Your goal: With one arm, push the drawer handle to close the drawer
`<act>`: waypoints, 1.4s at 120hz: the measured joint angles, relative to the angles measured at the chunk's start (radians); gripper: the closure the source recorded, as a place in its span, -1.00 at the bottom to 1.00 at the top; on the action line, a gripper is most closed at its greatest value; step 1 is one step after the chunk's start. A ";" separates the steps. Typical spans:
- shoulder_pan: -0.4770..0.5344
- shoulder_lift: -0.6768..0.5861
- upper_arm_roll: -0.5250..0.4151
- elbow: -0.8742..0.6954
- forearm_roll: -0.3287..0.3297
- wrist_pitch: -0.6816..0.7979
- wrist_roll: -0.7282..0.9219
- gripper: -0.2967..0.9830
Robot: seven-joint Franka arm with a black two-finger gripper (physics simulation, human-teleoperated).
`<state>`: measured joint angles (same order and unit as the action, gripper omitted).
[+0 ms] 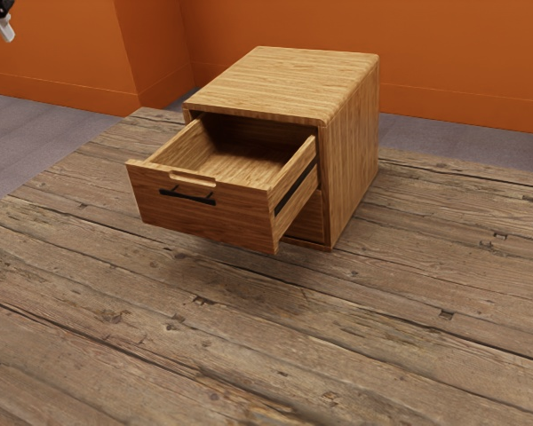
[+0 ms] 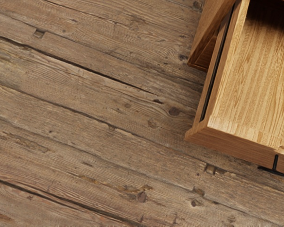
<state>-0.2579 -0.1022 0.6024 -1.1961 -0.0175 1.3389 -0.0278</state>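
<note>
The gripper point(image 1: 6, 30) is hovering, spread or closed I can't tell, and an off-centre handle point(image 1: 188, 197) push could be skewing the drawer point(image 1: 204, 219).

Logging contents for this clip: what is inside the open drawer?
Nothing can be seen in the drawer but its bare wooden bottom; the front panel hides the strip just behind it.

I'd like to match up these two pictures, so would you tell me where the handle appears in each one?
Exterior view: the handle is left of the picture's centre, on the front of the open drawer.
Wrist view: the handle is at the right edge, in the lower half, partly cut off.
Shared landmark: the drawer front, which bears the handle in both views.
</note>
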 joint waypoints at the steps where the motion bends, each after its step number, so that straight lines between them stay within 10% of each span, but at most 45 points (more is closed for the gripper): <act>1: -0.001 0.000 0.000 -0.001 -0.002 -0.001 0.000 -0.51; 27: -0.055 -0.128 -0.022 -0.104 -0.007 -0.063 0.027 -0.51; 67: 0.221 -0.546 -0.408 -1.032 0.048 0.057 0.000 -0.51; 88: 0.210 -0.420 -0.503 -1.052 0.040 0.237 -0.007 -0.48; 124: 0.142 -0.350 -0.523 -1.051 -0.017 0.426 -0.055 0.46; 168: 0.098 -0.250 -0.522 -1.023 0.000 0.642 -0.097 0.66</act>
<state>-0.1595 -0.3522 0.0806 -2.2187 -0.0179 1.9812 -0.1248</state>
